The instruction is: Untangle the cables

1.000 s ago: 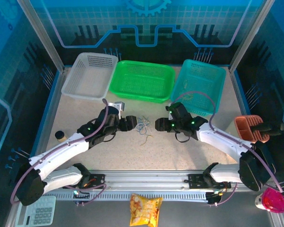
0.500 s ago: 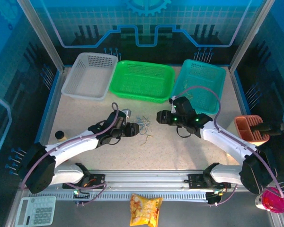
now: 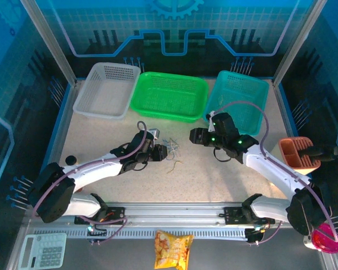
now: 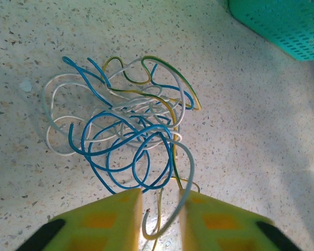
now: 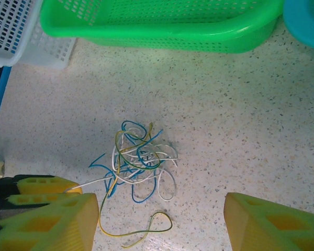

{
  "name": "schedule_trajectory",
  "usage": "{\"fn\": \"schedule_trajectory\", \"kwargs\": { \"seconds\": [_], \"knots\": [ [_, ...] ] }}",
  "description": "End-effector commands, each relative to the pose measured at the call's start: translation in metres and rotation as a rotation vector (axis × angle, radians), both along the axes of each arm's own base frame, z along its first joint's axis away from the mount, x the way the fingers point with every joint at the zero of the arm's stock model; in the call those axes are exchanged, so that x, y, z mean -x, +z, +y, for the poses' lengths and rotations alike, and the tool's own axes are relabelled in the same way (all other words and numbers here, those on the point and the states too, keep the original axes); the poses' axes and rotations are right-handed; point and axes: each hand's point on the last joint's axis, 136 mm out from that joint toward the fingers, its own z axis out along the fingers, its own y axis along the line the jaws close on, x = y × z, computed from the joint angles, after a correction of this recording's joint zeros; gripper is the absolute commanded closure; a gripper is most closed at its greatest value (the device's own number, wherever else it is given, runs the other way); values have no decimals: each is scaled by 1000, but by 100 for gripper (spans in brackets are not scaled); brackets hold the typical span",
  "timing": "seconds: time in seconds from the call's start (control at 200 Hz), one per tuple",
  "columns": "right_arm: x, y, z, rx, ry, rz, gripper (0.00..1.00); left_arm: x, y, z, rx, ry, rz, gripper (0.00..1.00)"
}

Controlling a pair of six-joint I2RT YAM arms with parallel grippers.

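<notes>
The cables point(image 3: 170, 147) lie in one tangled clump of blue, white and yellow-green wires point(image 4: 125, 130) on the speckled table, between the two arms. A yellow-green strand point(image 5: 141, 234) trails out toward the near side. My left gripper point(image 4: 160, 209) is low at the clump's left edge. Its yellow jaws stand a narrow gap apart, with a white wire end and a yellow-green strand loose between them. The right gripper point(image 5: 159, 219) hovers above the clump with its jaws wide apart and nothing in them. The same clump point(image 5: 138, 157) lies below it, with the left gripper's fingers point(image 5: 39, 184) at its left edge.
Three baskets stand along the back: white point(image 3: 98, 112), green point(image 3: 158, 115) and teal point(image 3: 242, 79). An orange holder point(image 3: 297, 152) sits at the right edge and a small dark object point(image 3: 71, 160) at the left. A snack bag point(image 3: 173, 247) and a calculator point(image 3: 42, 253) lie beyond the near rail.
The left gripper slid right and down to the clump, and its jaws narrowed around loose strands. The right gripper rose and drew back toward the teal basket, still open.
</notes>
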Motion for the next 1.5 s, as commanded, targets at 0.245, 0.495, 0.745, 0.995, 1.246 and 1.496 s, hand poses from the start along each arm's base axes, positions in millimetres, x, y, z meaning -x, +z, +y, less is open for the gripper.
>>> {"fn": "schedule_trajectory", "kwargs": {
  "seconds": [0.245, 0.495, 0.745, 0.995, 1.246, 1.496],
  "knots": [
    [-3, 19, 3, -34, 28, -41, 35, -3, 41, -10, 42, -23, -39, 100],
    [-10, 40, 18, -72, 93, -98, 35, -4, 92, -24, 99, -74, -52, 100],
    [-5, 66, 30, -143, 180, -184, 36, -9, 123, -38, 158, -87, -23, 100],
    [6, 89, 48, -249, 305, -261, 38, -15, 138, -41, 275, -24, -11, 100],
    [9, 68, 48, -267, 300, -203, 43, -20, 148, -32, 424, 63, 13, 100],
    [6, 28, 45, -246, 276, -196, 37, -21, 169, -25, 536, 104, 11, 100]
  ]
}}
